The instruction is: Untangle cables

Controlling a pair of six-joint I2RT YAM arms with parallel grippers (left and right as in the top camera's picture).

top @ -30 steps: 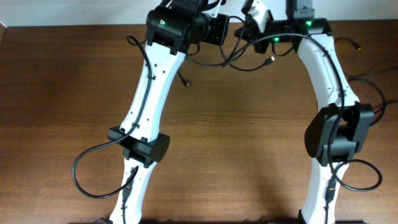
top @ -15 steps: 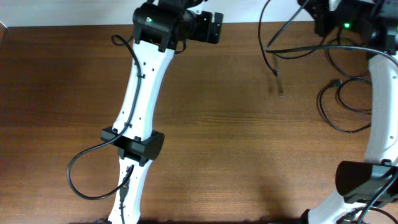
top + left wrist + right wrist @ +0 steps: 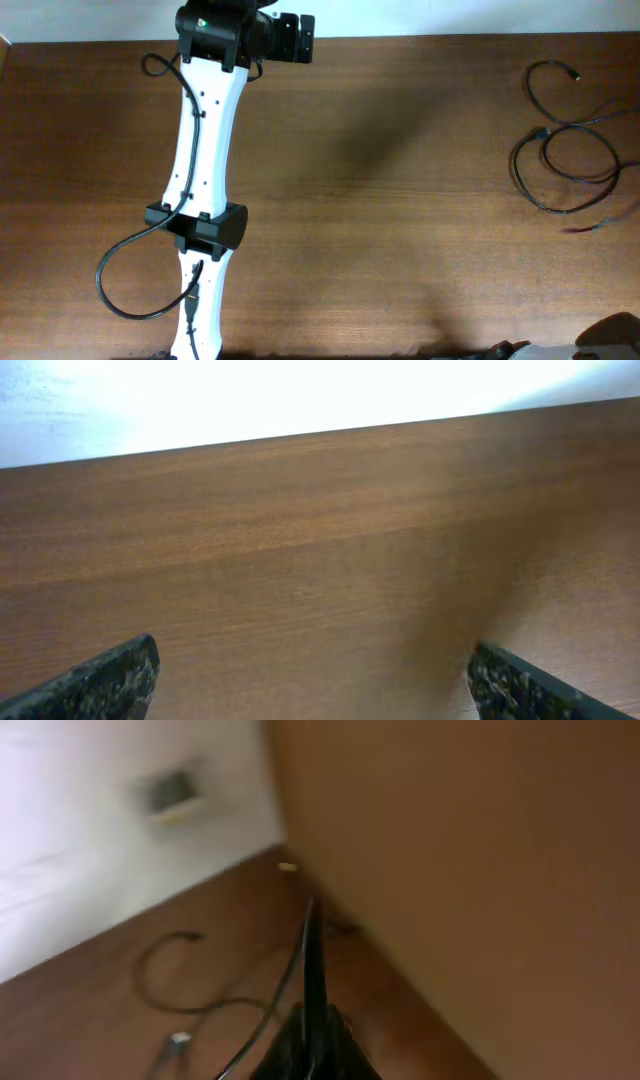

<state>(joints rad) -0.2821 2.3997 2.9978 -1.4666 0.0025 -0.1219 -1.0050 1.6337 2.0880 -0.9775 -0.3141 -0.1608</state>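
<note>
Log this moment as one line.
left pincer: open, empty | right pincer: shut on cables | cables: loose loops at right side of table

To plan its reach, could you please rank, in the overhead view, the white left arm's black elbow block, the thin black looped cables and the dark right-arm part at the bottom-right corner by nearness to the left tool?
1. The black elbow block, below the left tool.
2. The thin black looped cables, at the far right.
3. The dark right-arm part, bottom-right corner, farthest.
</note>
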